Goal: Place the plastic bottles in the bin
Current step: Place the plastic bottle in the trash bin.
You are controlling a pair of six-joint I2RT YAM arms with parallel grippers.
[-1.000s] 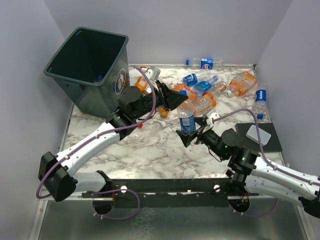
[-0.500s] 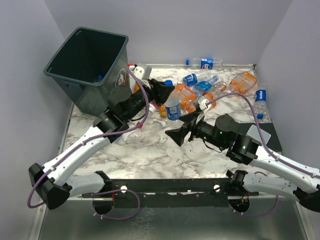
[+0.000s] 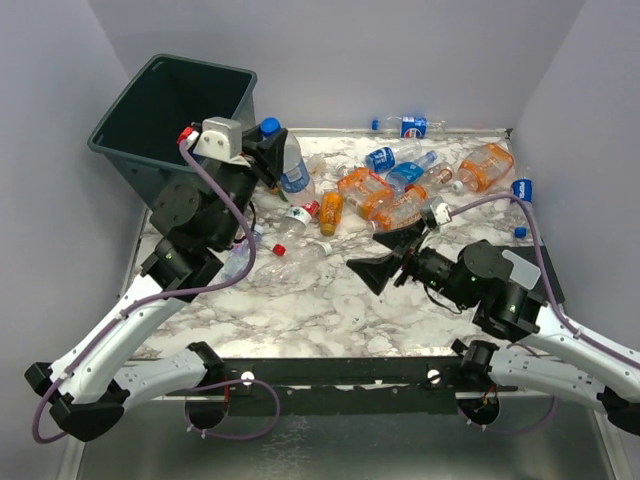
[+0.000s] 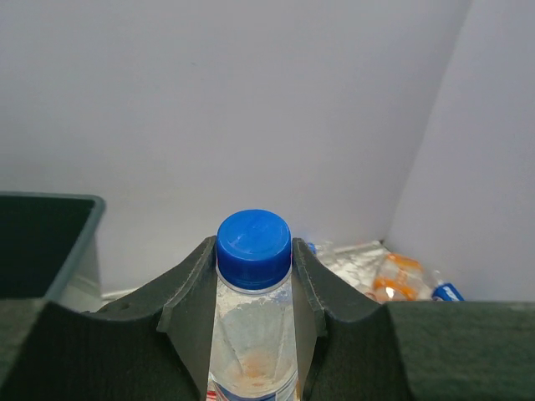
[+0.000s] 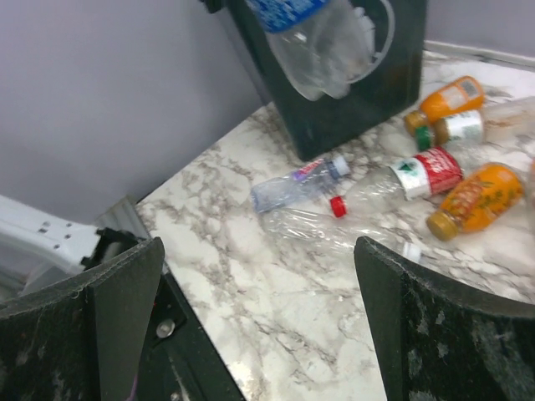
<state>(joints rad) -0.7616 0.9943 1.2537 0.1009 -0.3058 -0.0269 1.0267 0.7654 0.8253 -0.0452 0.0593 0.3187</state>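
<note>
Grey-veined marble table (image 3: pixel 330 305), walled in pale lilac. My left arm is raised high, its pincer (image 3: pixel 275 152) clamped on one blue-capped bottle (image 3: pixel 293 178), held just beside the bin (image 3: pixel 170 110) at its near corner. My right arm reaches out well above the marble, pincer (image 3: pixel 385 262) spread wide and empty. One bin; roughly a dozen bottles (image 3: pixel 400 208) strewn across the far tabletop.

We had bright, even light from above, leaving only soft shadows on the table (image 3: pixel 330 300). The top view was sharp. The right gripper's fingers (image 5: pixel 451 334) were blurred at 4 and 8 o'clock; the left gripper's fingers (image 4: pixel 188 313) looked soft, the bottle (image 4: pixel 253 347) between them crisp.
</note>
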